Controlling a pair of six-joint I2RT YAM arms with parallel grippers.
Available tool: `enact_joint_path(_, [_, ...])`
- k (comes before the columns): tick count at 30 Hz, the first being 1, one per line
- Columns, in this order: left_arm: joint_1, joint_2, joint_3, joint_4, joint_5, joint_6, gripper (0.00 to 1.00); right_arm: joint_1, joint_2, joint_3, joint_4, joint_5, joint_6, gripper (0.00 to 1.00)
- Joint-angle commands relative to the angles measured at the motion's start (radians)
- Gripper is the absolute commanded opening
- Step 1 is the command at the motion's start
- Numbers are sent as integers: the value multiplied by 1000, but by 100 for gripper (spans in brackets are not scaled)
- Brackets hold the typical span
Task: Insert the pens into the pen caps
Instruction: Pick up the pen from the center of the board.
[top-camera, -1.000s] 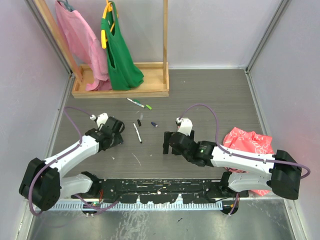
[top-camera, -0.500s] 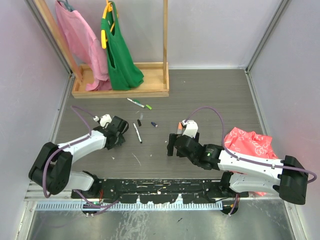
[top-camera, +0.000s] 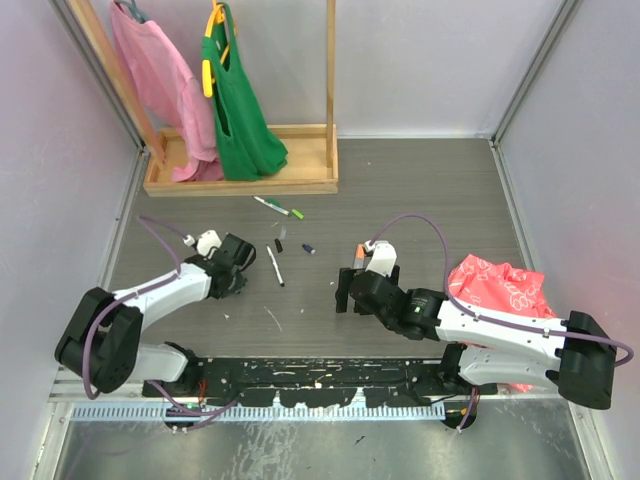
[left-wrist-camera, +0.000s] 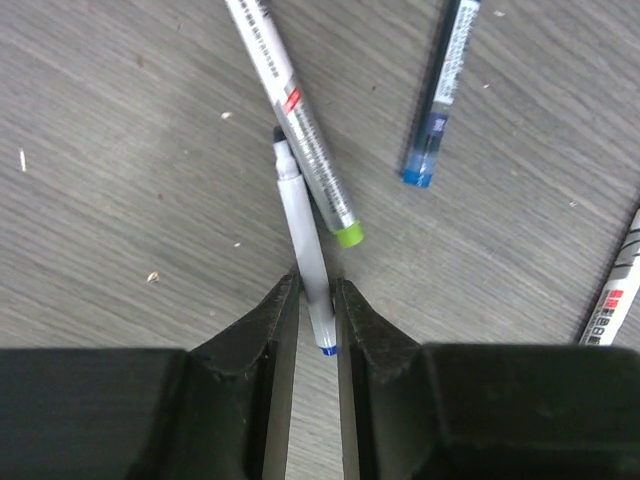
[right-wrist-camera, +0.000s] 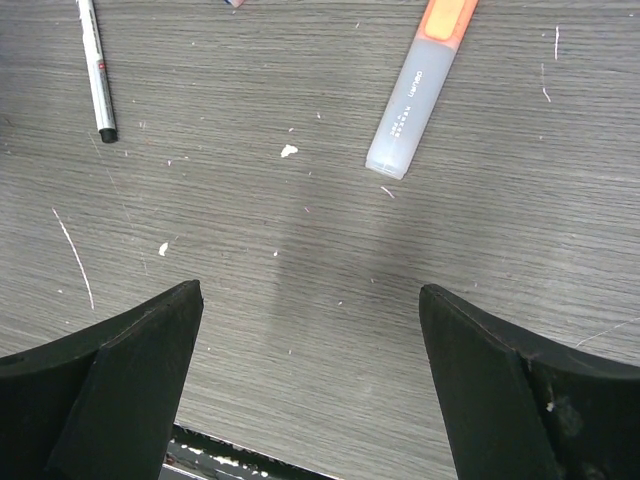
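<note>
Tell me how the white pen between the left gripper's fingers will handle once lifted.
The white pen looks stiff and light, so it should lift without sagging. Its round, smooth barrel may roll or slip. The left gripper flanks it near the blue end, so the long tip side may droop.

White printing is running along the grey barrel of the orange-ended marker (right-wrist-camera: 412, 105), too blurred to read. The light-green-tipped pen (left-wrist-camera: 300, 120) is carrying fine print and a red mark, equally illegible. No lettering is coming through clearly.
</note>
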Motion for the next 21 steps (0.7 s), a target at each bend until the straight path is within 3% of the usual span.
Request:
enact_joint_path(1, [6,-96,-48,-23,-18,-46,21,-2,-2,17,17,34,-1,94])
enact_joint_path(7, [6,-266,-121,-76,-21,-69,13,-2,8,23,21,30,-1,95])
enact_joint_path(13, [6,-441,-103,-195,-40,-39,11,-2,4,31,21,38,-8,95])
enact_joint_path(21, [5,-666,-44,-223,44,148,10,-2,10,61,33,-16,-72,95])
